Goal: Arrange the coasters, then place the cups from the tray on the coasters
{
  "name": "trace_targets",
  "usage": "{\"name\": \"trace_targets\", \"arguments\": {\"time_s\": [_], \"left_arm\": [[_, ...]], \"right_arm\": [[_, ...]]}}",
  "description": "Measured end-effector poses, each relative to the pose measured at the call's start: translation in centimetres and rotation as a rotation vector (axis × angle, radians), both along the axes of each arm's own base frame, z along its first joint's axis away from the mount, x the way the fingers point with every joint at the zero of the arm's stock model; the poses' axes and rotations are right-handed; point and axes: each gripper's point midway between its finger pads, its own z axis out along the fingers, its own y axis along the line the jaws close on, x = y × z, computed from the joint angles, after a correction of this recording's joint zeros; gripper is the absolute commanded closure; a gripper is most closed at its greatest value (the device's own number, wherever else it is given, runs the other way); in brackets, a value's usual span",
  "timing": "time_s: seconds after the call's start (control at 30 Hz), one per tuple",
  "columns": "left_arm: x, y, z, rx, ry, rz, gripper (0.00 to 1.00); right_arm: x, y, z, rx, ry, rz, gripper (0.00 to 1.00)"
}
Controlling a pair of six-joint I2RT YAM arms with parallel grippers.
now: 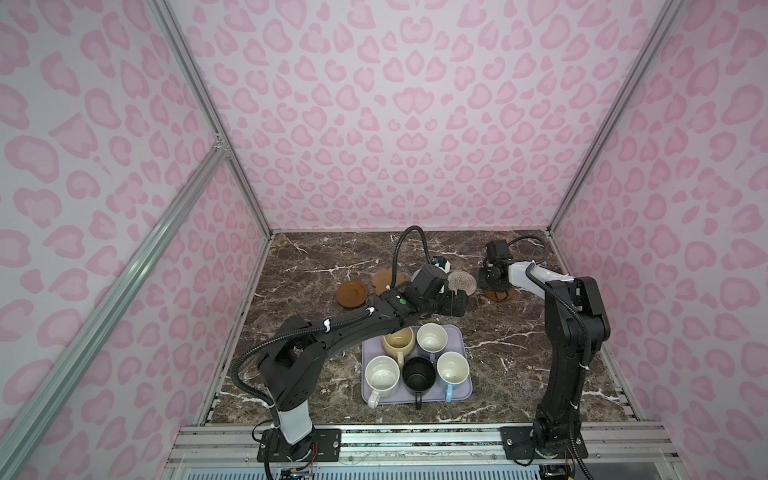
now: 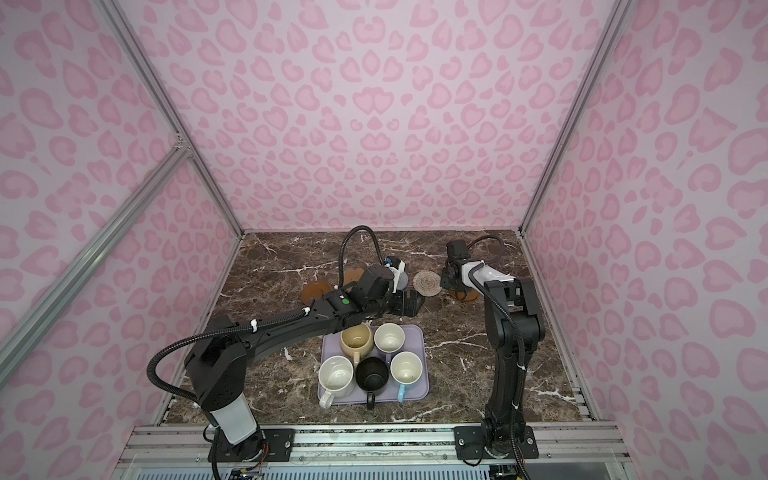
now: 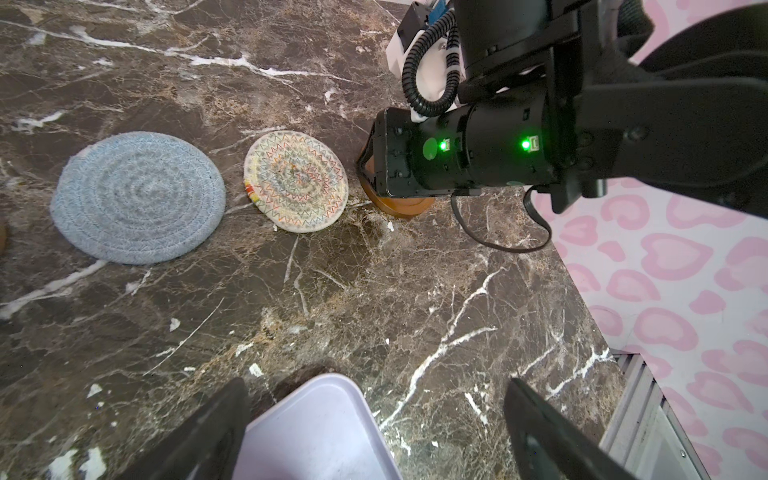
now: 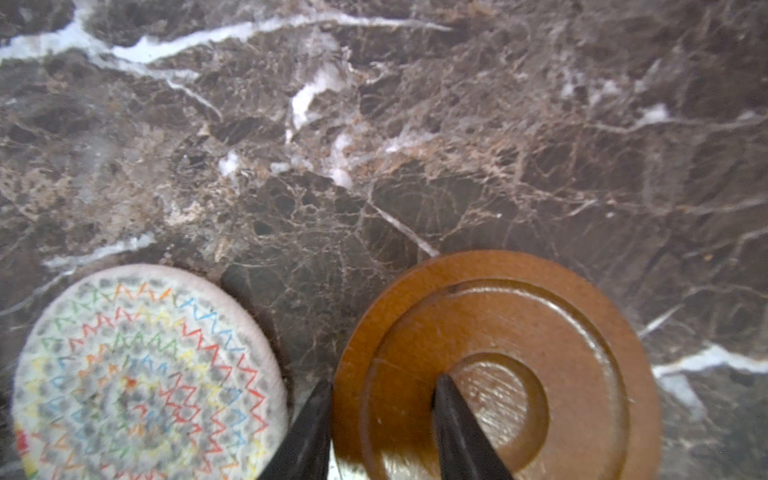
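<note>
Placement step: right gripper (image 4: 382,428) opens around brown coaster (image 4: 519,332) rim, far right, beside beige coaster (image 4: 145,374); best kept flat w/ gap. Left gripper (image 3: 380,432) wide, empty, nr tray (image 3: 316,415).

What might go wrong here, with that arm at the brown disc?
The right fingers are opening around the brown coaster's rim; it could slip or tip.
The beige woven coaster lies close beside it and could get nudged.
The mugs stand packed on the tray; the open left fingers might knock neighbours.
</note>
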Motion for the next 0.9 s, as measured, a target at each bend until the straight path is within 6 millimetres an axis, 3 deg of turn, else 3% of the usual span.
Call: {"name": "trace_targets", "arguments": {"time_s": [0.47,0.73,0.8,0.9], "left_arm": [[-0.2,0.4,0.1,0.0,0.0,0.003,0.03],[-0.2,0.8,0.4,-0.003,-0.004,0.006,0.03],[-0.4,0.9,0.5,-0.004,-0.005,0.006,0.03],[-0.6,1.5,0.8,-0.008,-0.012,0.014,0.03]], "right_arm": [[-0.1,0.4,0.2,-0.005,-0.005,0.009,0.51],[-1.5,0.5,0.7,-0.002,0.023,0.014,0.49],[-2.0,0.5,1.4,0.001,0.022,0.016,0.46],[-2.7,0.9,2.8,0.011,0.002,0.027,0.28]]}}
